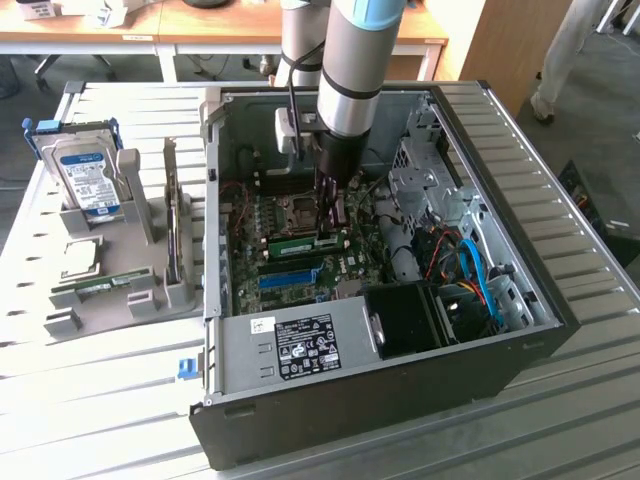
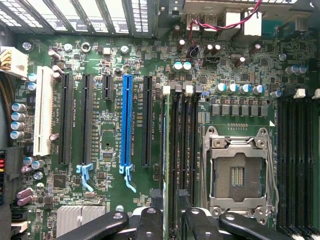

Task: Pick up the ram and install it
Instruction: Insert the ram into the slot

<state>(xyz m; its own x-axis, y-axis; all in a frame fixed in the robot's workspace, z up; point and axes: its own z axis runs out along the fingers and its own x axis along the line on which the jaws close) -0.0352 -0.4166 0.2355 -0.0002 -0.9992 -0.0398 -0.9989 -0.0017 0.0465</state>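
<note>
My gripper [image 1: 331,215] reaches down into the open computer case [image 1: 500,345], just over the motherboard [image 1: 290,265]. The ram [image 1: 298,241], a slim green stick, stands on edge in a memory slot beside the empty processor socket [image 2: 237,172]. In the wrist view the ram [image 2: 168,150] shows as a thin green edge running between my two black fingers [image 2: 150,220]. The gripper [image 2: 170,215] is open, with a fingertip on each side of the stick and a gap to each.
A grey parts holder [image 1: 140,290] at the exterior view's left carries a hard drive [image 1: 85,175], a square silver processor [image 1: 80,258] and another green stick [image 1: 95,288]. Drive cages and cables [image 1: 470,270] fill the case's other side. A person's legs [image 1: 560,50] stand behind the table.
</note>
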